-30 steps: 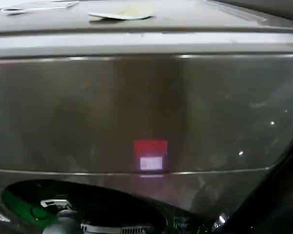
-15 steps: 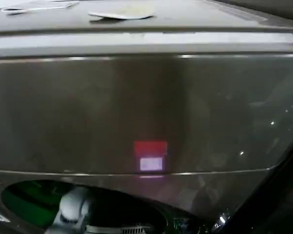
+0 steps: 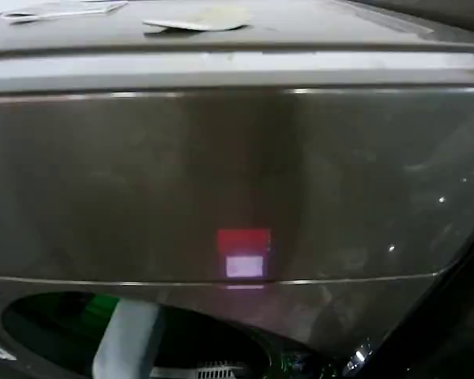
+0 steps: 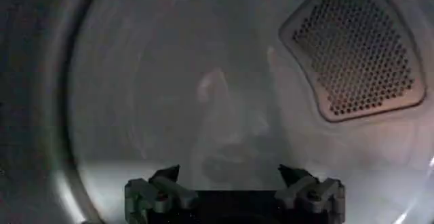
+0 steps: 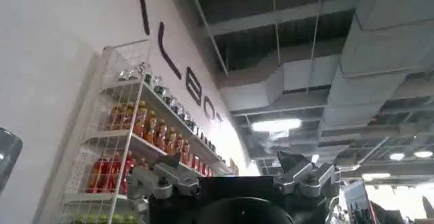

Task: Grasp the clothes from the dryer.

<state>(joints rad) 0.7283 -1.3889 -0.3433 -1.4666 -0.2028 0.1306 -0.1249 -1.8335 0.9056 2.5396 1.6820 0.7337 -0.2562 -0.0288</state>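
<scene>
Your left arm (image 3: 126,339), a pale grey link, reaches into the round dark porthole (image 3: 55,332) at the near left of the large bronze-grey metal dryer (image 3: 237,174). Green shows inside the porthole just left of the arm.

Left wrist view: your left claw (image 4: 234,178) sits inside the pale metal drum (image 4: 135,76), its two dark-tipped fingers (image 4: 166,174) spread wide apart with nothing between them. Beyond the claw, on the drum floor against the back wall, lies a soft dark lump, the navy-blue clothes (image 4: 230,161); it is murky, so the outline is hard to tell. The lump is apart from both fingertips. A perforated vent panel (image 4: 352,49) sits in the drum's back wall, to one side of the clothes.

On the dryer front, middle, you see a small red-and-white sticker (image 3: 243,253), above the porthole's right rim. On the dryer's top, far side, lie a flat pale yellowish item (image 3: 197,22) and a thin white item (image 3: 59,11) to its left.

Your right claw (image 5: 234,178) is up and away from the dryer, pointing toward a ceiling with grey ducts (image 5: 305,76) and a white wire rack of bottled drinks (image 5: 142,137) on a wall. Its fingers stand wide apart, holding nothing.
</scene>
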